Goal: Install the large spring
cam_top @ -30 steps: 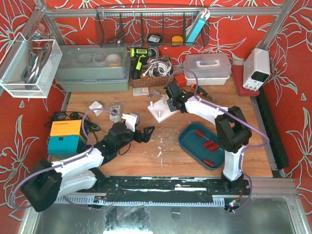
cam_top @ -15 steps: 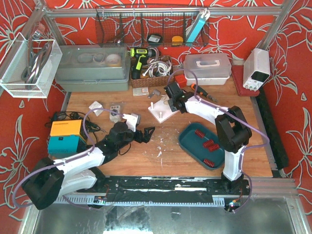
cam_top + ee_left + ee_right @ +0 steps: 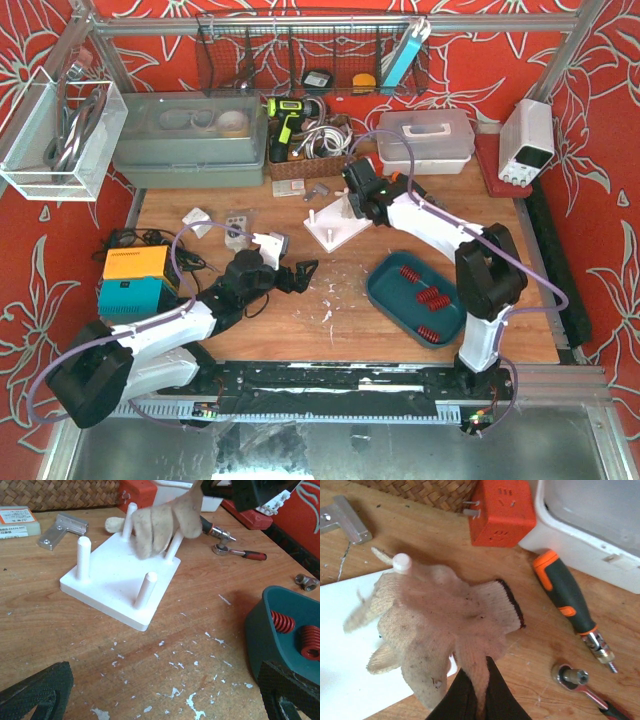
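Observation:
The white peg board (image 3: 333, 228) lies at the middle back of the table; it also shows in the left wrist view (image 3: 120, 580) with upright pegs. My right gripper (image 3: 477, 680) is shut on a dirty beige work glove (image 3: 435, 625), which hangs over the board's far pegs (image 3: 160, 522). In the top view the right gripper (image 3: 360, 195) is above the board's far right corner. Several red springs (image 3: 425, 295) lie in the teal tray (image 3: 385, 285), also seen in the left wrist view (image 3: 282, 622). My left gripper (image 3: 300, 272) is open and empty, low over the table left of the tray.
An orange-handled screwdriver (image 3: 565, 595), a ratchet (image 3: 580, 680), a red plug block (image 3: 502, 512) and a white plastic box (image 3: 600, 525) lie behind the board. An aluminium bracket (image 3: 62, 527) lies to its left. An orange and teal box (image 3: 135, 280) stands at the left edge.
My right gripper has moved up and a little back and right, carrying the glove off the board. The left arm has not moved.

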